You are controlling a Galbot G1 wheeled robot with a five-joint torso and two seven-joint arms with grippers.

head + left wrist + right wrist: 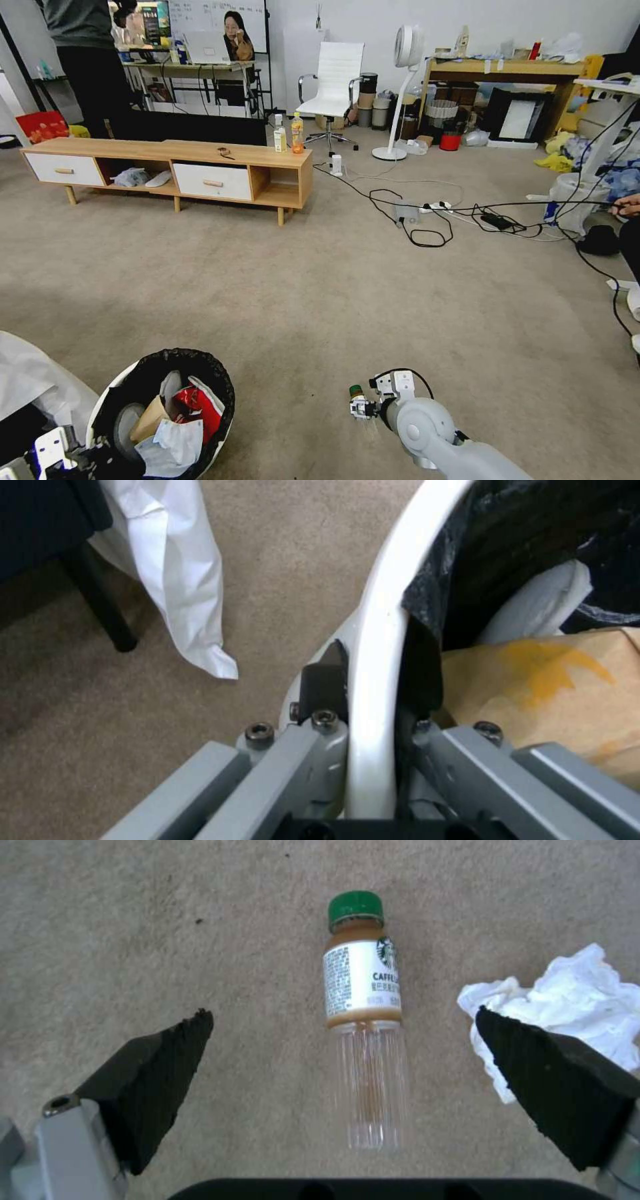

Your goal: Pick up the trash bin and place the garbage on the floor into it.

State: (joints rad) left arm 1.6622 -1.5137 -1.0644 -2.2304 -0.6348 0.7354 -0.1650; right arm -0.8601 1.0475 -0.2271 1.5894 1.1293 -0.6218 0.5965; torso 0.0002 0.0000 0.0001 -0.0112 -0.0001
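Hovering low over the floor [133, 930], our right gripper [343, 1040] has its fingers [157, 1075] spread wide apart, and the small green-capped bottle [363, 1030] lies flat on the carpet right between them. We judge that the coming grasp turns on this: the bottle's long axis runs away from the wrist, cap at the far end, clear base toward us, so it lies crosswise to the line between the two pads. Closing would pinch it across its narrow width, near the lower edge of the label. A crumpled white tissue [573, 1000] sits just beside one pad, touching or nearly so; we cannot tell which, and it might get caught in the grip.

Our left gripper [373, 730] is clamped on the rim of the trash bin [377, 630], one finger outside and one inside the black liner. In the head view the bin [107, 407] sits at our lower left, already holding cardboard, a red packet and tissue, well apart from the bottle [358, 400]. The right arm is clearly the nearer one.
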